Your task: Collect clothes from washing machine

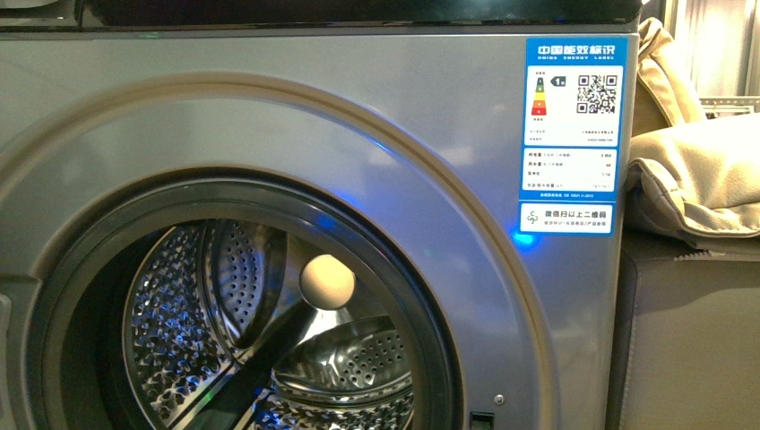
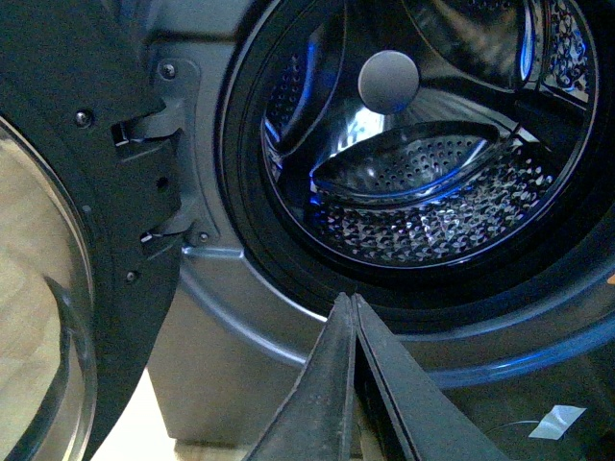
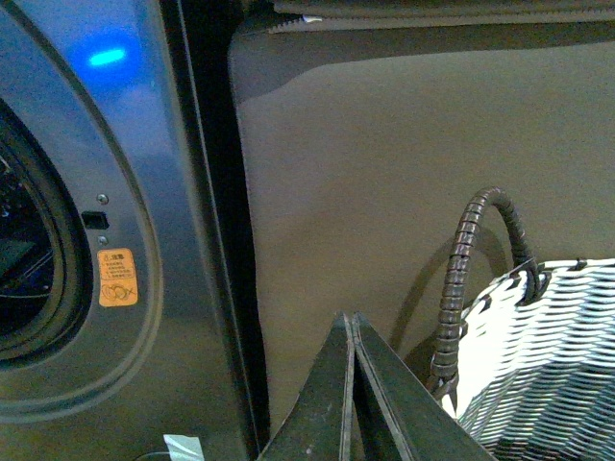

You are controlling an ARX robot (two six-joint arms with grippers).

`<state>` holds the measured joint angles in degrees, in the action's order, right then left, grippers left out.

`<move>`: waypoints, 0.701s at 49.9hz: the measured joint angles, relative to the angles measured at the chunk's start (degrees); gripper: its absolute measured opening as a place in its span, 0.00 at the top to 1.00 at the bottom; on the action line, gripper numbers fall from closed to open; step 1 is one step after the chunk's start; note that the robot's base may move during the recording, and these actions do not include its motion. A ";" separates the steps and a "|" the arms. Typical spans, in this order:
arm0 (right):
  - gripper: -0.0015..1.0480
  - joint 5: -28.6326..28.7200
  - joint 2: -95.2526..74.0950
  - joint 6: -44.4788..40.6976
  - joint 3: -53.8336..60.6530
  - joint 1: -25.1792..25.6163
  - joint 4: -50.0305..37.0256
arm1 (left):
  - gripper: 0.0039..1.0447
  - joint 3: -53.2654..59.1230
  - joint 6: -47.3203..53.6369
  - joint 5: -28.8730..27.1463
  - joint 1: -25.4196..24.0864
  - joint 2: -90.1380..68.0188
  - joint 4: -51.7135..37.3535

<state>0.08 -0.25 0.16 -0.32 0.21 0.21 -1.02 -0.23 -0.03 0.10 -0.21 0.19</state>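
Observation:
The grey-silver washing machine (image 1: 430, 116) fills the front view, its porthole open onto the perforated steel drum (image 1: 224, 331). No clothes show in the drum or anywhere else. In the left wrist view the drum (image 2: 423, 192) lies ahead and my left gripper (image 2: 350, 300) is shut and empty, tips just below the dark door seal. The open door (image 2: 58, 288) hangs beside it. My right gripper (image 3: 348, 319) is shut with nothing in it, in front of a brown panel, beside the washing machine (image 3: 144, 192) with its orange sticker (image 3: 117, 277).
A white-grey woven basket (image 3: 548, 355) with a dark wrapped handle (image 3: 461, 279) stands close to the right gripper. Beige cushions (image 1: 699, 170) lie on a brown unit (image 1: 690, 340) to the right of the machine. A blue-white label (image 1: 572, 134) is on the machine's front.

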 joint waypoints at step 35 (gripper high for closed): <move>0.49 0.00 0.00 -0.04 -0.02 0.00 0.00 | 0.35 0.00 0.00 0.02 0.00 0.00 0.00</move>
<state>0.08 -0.25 0.12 -0.34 0.21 0.21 -1.02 -0.23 -0.01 0.10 -0.21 0.19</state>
